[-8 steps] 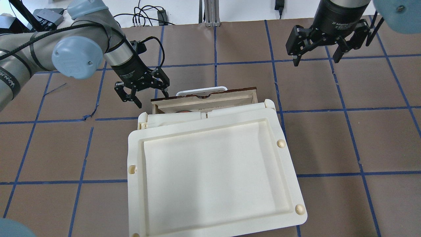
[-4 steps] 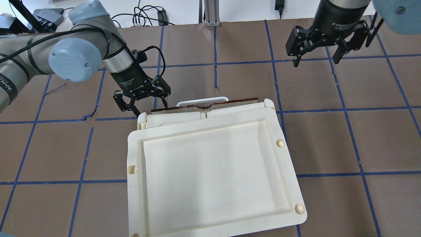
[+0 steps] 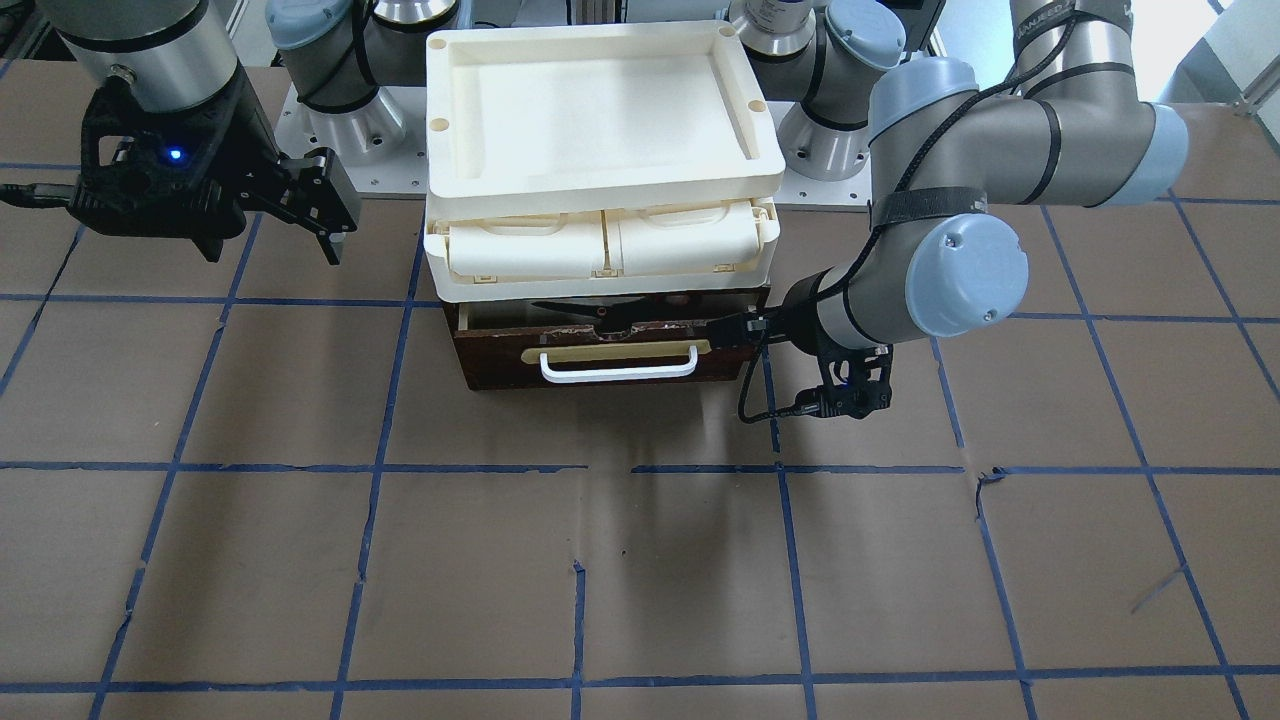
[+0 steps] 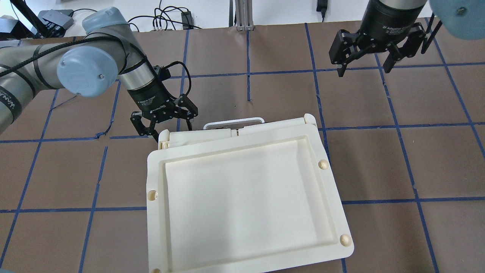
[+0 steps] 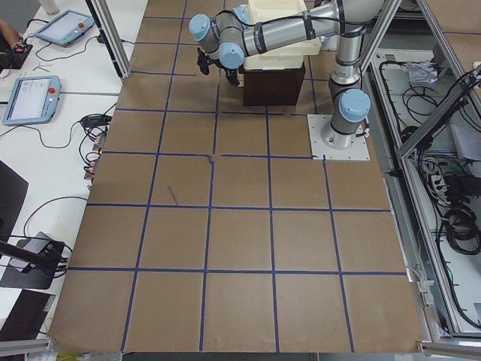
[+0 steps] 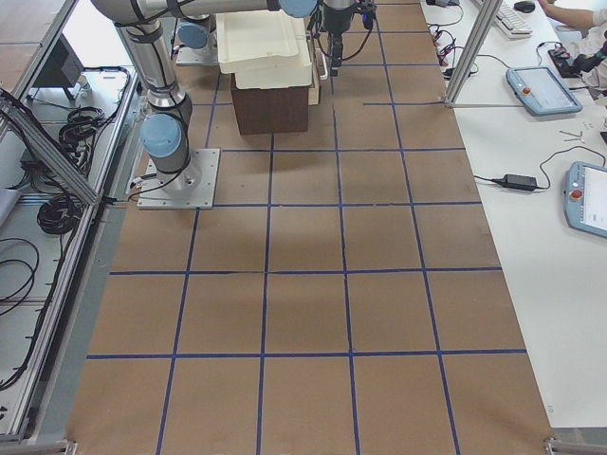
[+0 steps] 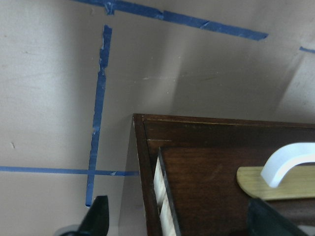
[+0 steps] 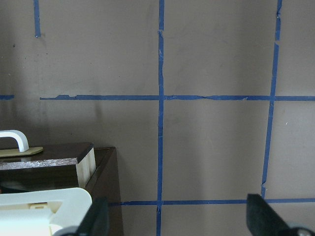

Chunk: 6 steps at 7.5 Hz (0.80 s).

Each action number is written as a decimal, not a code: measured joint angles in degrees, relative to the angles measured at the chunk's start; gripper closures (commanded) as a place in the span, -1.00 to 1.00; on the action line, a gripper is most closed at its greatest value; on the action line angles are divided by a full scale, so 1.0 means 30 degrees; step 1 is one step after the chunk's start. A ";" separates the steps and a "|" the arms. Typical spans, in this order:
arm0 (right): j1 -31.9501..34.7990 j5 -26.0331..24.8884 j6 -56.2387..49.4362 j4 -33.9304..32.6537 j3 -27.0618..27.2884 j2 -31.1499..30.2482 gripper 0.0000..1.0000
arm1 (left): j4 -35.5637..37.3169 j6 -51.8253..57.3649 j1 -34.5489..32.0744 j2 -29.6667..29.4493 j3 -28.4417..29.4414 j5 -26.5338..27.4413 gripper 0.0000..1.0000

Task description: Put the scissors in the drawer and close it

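Upper centre-left of the overhead view: left gripper (image 4: 172, 132) is spread wide and holds nothing. One finger (image 4: 147, 131) is off the cabinet's corner, the other (image 4: 189, 123) is just beside the white handle (image 4: 233, 122). The left wrist view agrees: both dark fingertips sit at the bottom edge with the drawer's corner between them. There the dark front stands a little proud of the cabinet, with a strip of pale wood showing at its side. In the front view, the drawer (image 3: 500, 360) sits centre frame, under the cream compartments (image 3: 600, 240) and the tray (image 4: 155, 182). It is pushed almost home, with a narrow slit left open along its top. In that slit we see a slim dark shape with a fleck of orange-red at its right end; we take it for the scissors (image 3: 610, 312), lying flat inside the drawer. We cannot make out blades from handles. Upper right of the overhead view: right gripper (image 4: 364, 72) is wide apart and empty. It hangs above the brown table (image 4: 379, 159), well apart from the cabinet. Its wrist view shows taped grid between the fingertips.
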 measured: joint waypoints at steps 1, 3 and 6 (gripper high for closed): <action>0.0000 0.0011 0.0075 0.0014 0.0016 -0.0004 -1.00 | -0.0726 -0.0089 0.0003 0.0000 -0.0013 0.0001 -1.00; -0.0017 0.0019 0.0215 0.0035 0.0036 0.0001 -1.00 | -0.1645 -0.0191 0.0004 0.0001 -0.0023 -0.0031 -1.00; -0.0028 0.0039 0.0246 0.0040 0.0051 -0.0019 -1.00 | 0.1004 -0.0136 0.0115 0.0113 0.0625 0.0004 -1.00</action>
